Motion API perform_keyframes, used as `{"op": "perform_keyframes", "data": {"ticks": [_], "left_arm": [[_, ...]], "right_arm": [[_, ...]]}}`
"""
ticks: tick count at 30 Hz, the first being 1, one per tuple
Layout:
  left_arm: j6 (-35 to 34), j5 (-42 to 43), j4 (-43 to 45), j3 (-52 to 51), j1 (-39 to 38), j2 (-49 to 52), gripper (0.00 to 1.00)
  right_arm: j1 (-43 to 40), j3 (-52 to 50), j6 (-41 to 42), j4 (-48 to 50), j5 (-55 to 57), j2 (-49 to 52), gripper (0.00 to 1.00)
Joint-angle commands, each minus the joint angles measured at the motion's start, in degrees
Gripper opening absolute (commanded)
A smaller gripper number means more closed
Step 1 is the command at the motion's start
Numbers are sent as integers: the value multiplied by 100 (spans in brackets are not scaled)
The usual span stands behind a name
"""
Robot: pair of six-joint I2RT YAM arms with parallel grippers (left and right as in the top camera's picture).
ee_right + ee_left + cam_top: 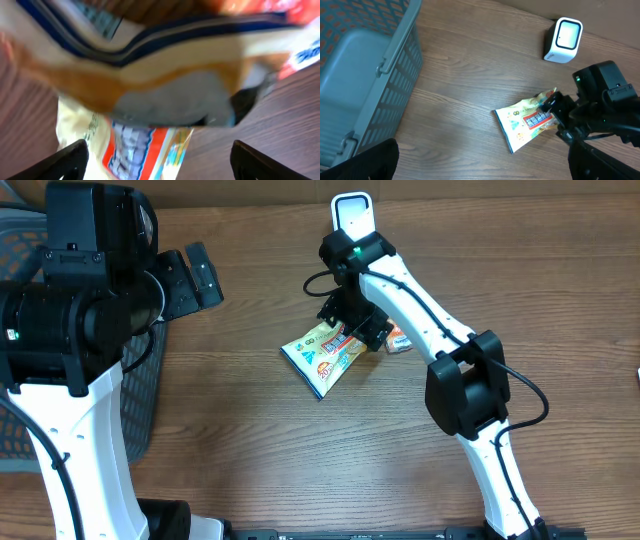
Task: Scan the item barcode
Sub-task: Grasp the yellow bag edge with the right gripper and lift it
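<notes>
Lying partly on the surface (300, 465), one end bent up, snack packet (318, 358): directly under the right pincer (358, 328), long axis running diagonally away from it toward the left arm's side. Right pincer: spread wide over the packet's near end, nothing clamped. Left pincer (195, 280): released, well apart. Scanner (352, 212): just beyond the right pincer.

1. Soft, even light from above fills the overhead view; the grain of the bench (250, 450) reads clearly.
2. Only a faint shadow edges the snack packet (322, 352).
3. The right wrist view is heavily blurred; the snack packet fills its upper half, out of focus.
4. The left wrist view is sharp, with dark lower corners.
</notes>
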Motion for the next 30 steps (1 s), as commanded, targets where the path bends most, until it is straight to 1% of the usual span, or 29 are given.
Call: {"op": "perform_keyframes", "data": {"ticks": [1,3,5,6,9,10,13,14,16,18,22,23,24,25,28,30], "left_arm": [[48,-72,9,11,9,7,100],[50,-72,9,11,9,7,100],[50,-72,9,11,9,7,100],[50,-72,9,11,9,7,100],[50,-72,9,11,9,7,100],[50,-72,9,11,9,7,100],[50,-70,9,11,9,7,100],[50,-70,9,11,9,7,100],[50,-72,9,11,9,7,100],[50,-72,9,11,9,7,100],[50,-72,9,11,9,7,100],[48,-72,9,11,9,7,100],[50,-72,9,11,9,7,100],[50,-72,9,11,9,7,100],[50,-72,9,11,9,7,100],[50,-70,9,11,9,7,100]], "right_arm": [[81,-195,402,70,369,39,92],[140,-339,424,219,428,50,92],[190,-592,540,457,400,50,89],[214,-686,577,551,398,50,84],[273,-986,566,872,424,50,75],[295,-1045,535,911,428,50,68],[295,-1047,199,879,420,37,34],[293,-1032,66,837,426,15,28],[258,-992,-166,798,424,-28,28],[205,-892,-634,758,424,-87,29],[76,-492,-2118,573,315,-243,32],[63,-411,-2430,540,214,-267,21],[35,-302,-2791,496,35,-291,5],[13,-208,-3042,452,-155,-306,4],[-94,96,-3912,328,-1119,-326,4],[-223,195,-4673,313,-2140,-328,6]]}}
